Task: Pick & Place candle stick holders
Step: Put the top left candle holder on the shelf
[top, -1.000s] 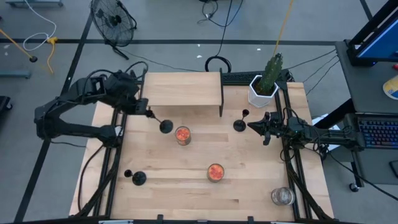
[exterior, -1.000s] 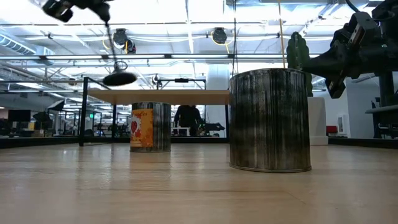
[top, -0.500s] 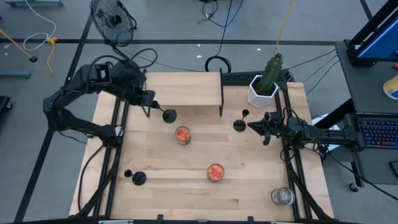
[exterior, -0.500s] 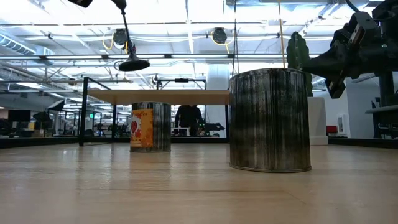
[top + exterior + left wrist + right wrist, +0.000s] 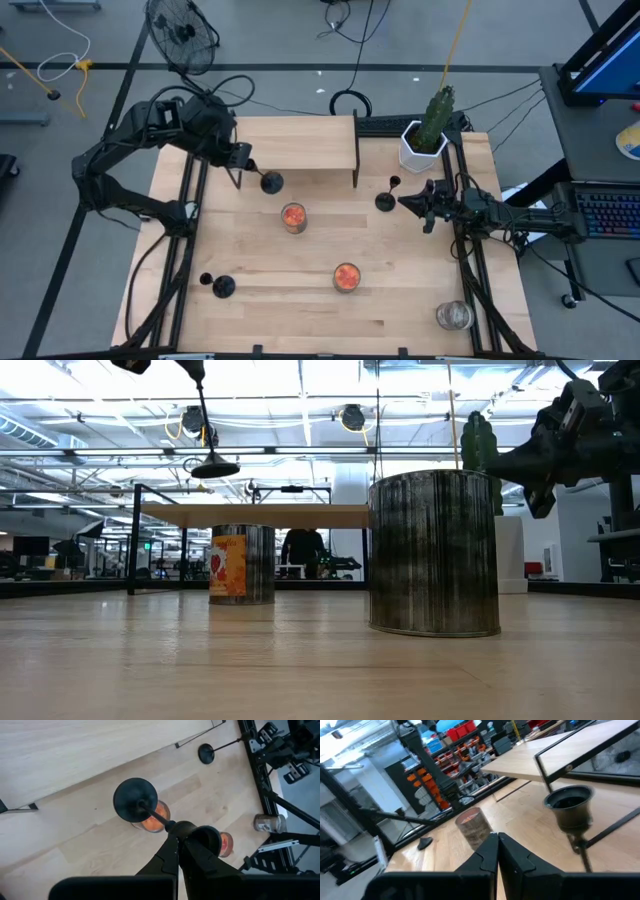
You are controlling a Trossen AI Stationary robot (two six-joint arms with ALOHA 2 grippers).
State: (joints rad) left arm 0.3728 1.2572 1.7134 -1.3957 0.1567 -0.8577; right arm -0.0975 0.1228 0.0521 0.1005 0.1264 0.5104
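left gripper [image 5: 243, 164] above the rear left part of the wooden table [image 5: 400, 300], just in front of the raised shelf [image 5: 290, 143], fingers [image 5: 172, 851] clamped tight on the thin stem of one black candle holder [image 5: 270, 182]; the holder hangs clear of the tabletop, tilted, its round base [image 5: 135, 800] pointing away from the gripper and above the shelf's front edge in the low view. second candle holder [image 5: 386, 198] standing upright on the table right of the shelf, close beside the right gripper [image 5: 408, 203], whose fingers meet at their tips with nothing between them; its small cup [image 5: 571, 811] shows near in the right wrist view. third candle holder [image 5: 218, 285] lying on its side near the front left edge. two jars with orange contents, one [image 5: 293, 216] at mid-table below the held holder, the other [image 5: 346, 276] nearer the front; clear glass jar [image 5: 453, 315] at the front right corner; potted cactus [image 5: 428, 130] at the rear right.
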